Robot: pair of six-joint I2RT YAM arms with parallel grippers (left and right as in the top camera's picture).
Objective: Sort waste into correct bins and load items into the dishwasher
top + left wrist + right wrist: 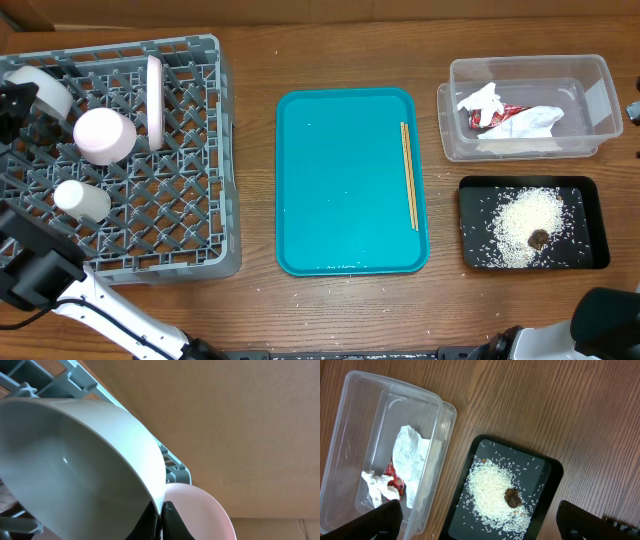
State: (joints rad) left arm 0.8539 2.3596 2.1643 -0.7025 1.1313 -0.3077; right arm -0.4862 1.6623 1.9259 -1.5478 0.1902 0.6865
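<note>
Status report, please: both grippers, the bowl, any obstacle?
Left gripper shut on grey-green bowl rim, at crate. Right gripper open, empty. Pink bowl close beside.

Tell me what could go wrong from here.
1. The left hand pinches the grey-green bowl by its rim, close against the pink bowl; letting go could knock them together.
2. The plate stands on edge in the crate; a bump might topple it.
3. The wooden chopsticks on the teal tray may get overlooked.

Grey lattice crate [190, 230], teal tray [340, 180], black tray [590, 225] speckled with white rice [520, 225], red wrapper [497, 117], grey-green bowl [75, 460], pink bowl [103, 135].
</note>
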